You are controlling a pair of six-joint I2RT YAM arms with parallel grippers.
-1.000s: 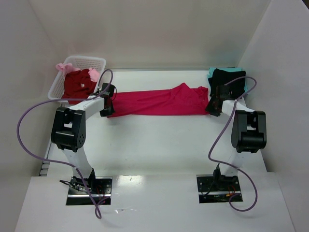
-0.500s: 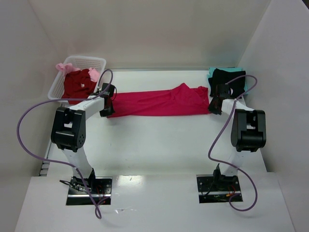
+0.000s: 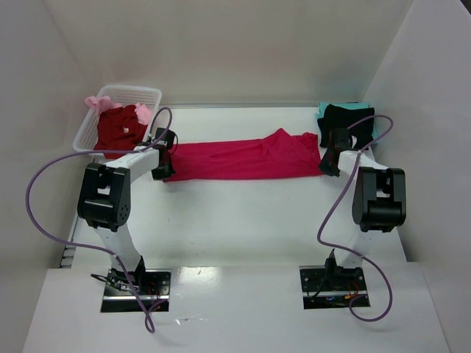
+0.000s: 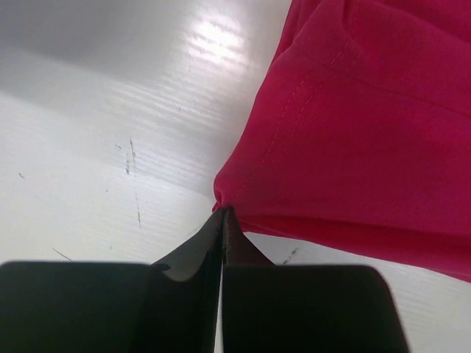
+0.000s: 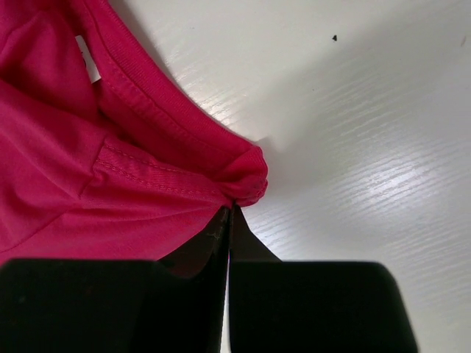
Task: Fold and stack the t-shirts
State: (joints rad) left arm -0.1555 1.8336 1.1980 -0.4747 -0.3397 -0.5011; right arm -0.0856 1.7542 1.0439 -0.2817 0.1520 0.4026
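Pinching crimson-pink t-shirt [image 3: 243, 158] at both ends, flat on worktop [image 3: 243, 213].
Clamped tight with left jaws on a corner of the left end, with right jaws on a bunched fold beside the collar and white neck tag [image 5: 87, 59]. Lying with long axis left-to-right, spanning between the two arms, equally near to both. Sitting just in front of basket [image 3: 151, 94] with dark red tee [image 3: 114, 129] at left, folded black tee [image 3: 347, 118] over teal tee [image 3: 322, 110] at right. Probably calls for opening both jaws, letting go of both ends where they lie.

The white table [image 3: 243, 213] is spanned by the crimson-pink t-shirt [image 3: 243, 158]; left of it a lattice basket [image 3: 140, 93] is set, right of it a black tee [image 3: 349, 118] is stacked, seemingly on teal cloth [image 3: 322, 110].
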